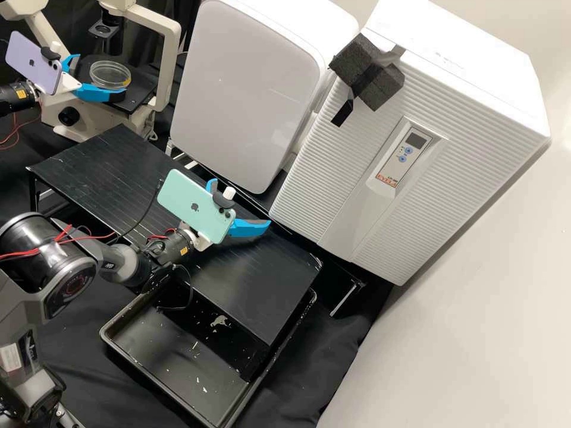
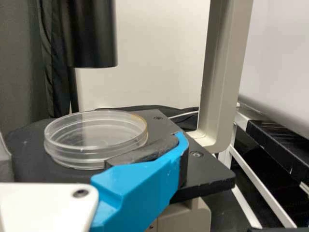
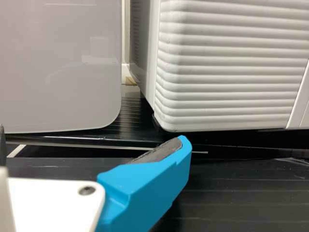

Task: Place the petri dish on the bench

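The left gripper is at the microscope at the back left, its fingers apart around the clear round petri dish. In the left wrist view, the dish lies flat at the black stage. One blue finger with a dark pad overlaps its near side, while the other is mostly cut off; the left gripper is open. Whether the pad touches the dish I cannot tell. The right gripper is open and holds nothing above the black bench; its own view shows the right gripper with fingers spread.
The microscope's pale frame rises beside the dish, with its dark stage beneath. Two white cabinets stand behind the bench. A black tray lies at the front, partly under the bench.
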